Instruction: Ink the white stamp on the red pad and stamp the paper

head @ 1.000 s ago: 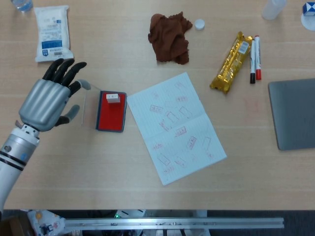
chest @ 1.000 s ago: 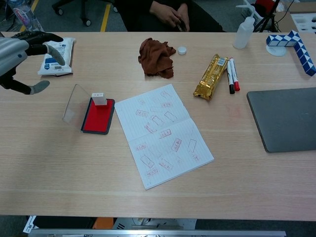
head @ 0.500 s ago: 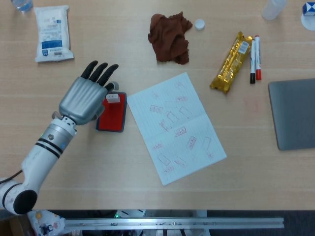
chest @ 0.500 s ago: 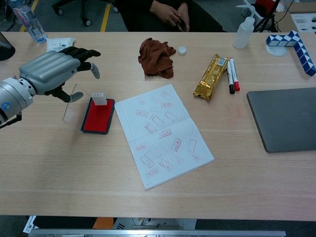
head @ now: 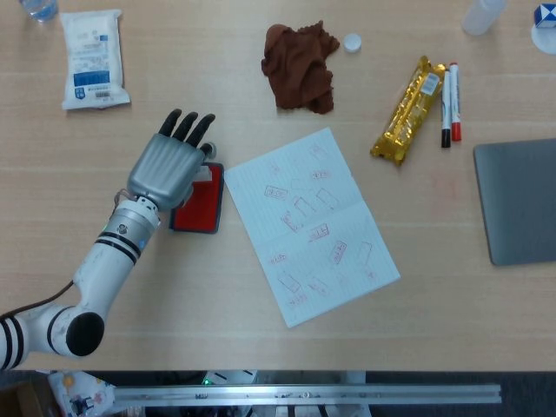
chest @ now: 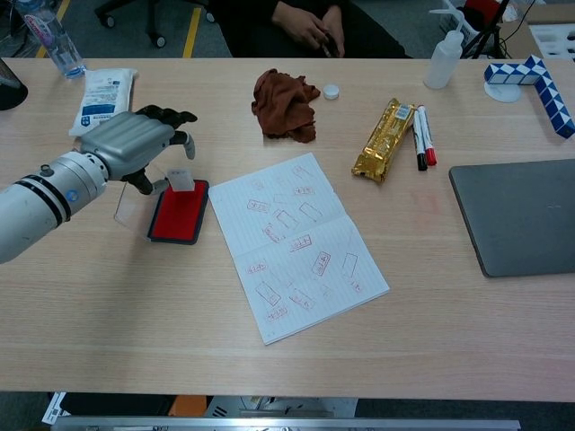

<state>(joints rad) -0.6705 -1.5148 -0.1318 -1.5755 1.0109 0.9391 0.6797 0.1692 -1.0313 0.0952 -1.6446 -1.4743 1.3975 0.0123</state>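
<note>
The left robot hand (chest: 135,142) is positioned over the white stamp (chest: 181,180) on the red pad (chest: 178,214), fingers apart; contact cannot be confirmed. Nothing appears to be held. The paper (head: 309,224) is seen just beside the pad.

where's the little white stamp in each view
Head view: the small white block stamp sits left of centre, mostly hidden under the left hand.
Chest view: upper left, clearly visible beside the hand.
Shared landmark: the red ink pad beneath it.

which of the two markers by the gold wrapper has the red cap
The red-capped marker is the one farther from the gold wrapper; the black-capped marker lies between them.
</note>
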